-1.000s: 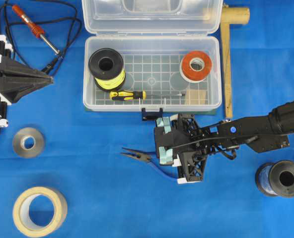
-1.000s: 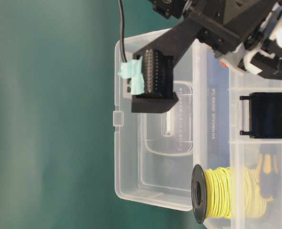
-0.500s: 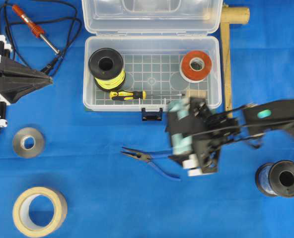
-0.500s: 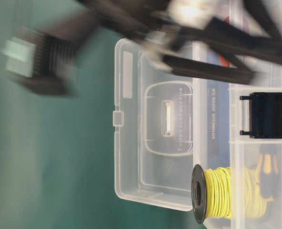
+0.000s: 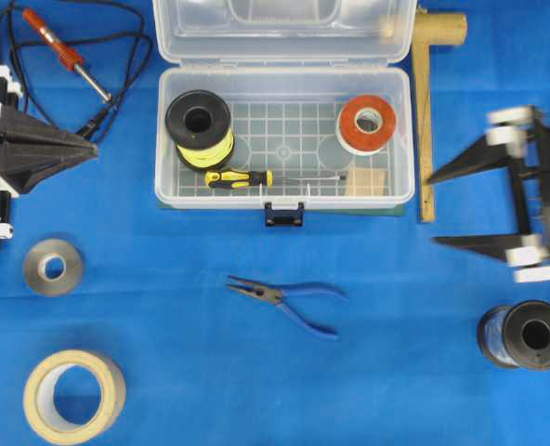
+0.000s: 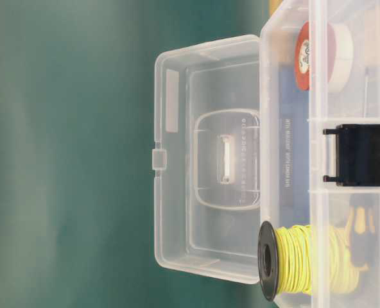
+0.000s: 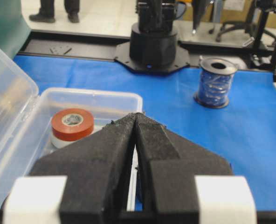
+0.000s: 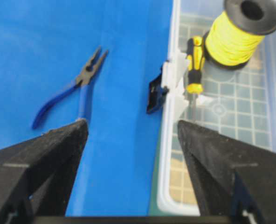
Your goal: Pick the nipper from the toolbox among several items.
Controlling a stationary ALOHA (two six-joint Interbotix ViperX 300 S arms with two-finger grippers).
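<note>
The nipper [image 5: 284,302], with dark jaws and blue handles, lies flat on the blue cloth in front of the toolbox [image 5: 377,199]. Nothing holds it. The toolbox is open, its lid tipped back [image 6: 209,160]. My right gripper [image 5: 433,211] is open and empty at the right edge, well to the right of the nipper. The right wrist view shows the nipper [image 8: 77,91] beyond that gripper [image 8: 132,123], beside the toolbox's front wall [image 8: 168,154]. My left gripper [image 5: 97,149] is shut and empty at the far left. In its wrist view [image 7: 136,115] it points toward the toolbox [image 7: 96,93].
In the box are a yellow wire spool [image 5: 199,125], a yellow-and-black screwdriver [image 5: 240,177], a red tape roll [image 5: 368,123] and a wooden block [image 5: 366,181]. Around it lie a soldering iron [image 5: 61,46], a wooden mallet [image 5: 425,111], a blue wire spool [image 5: 526,334], a grey roll [image 5: 53,267] and masking tape [image 5: 74,395].
My right gripper was low over the nipper's handles; it has swung away to the right edge, open. The nipper stays on the cloth. The left arm has not moved.
</note>
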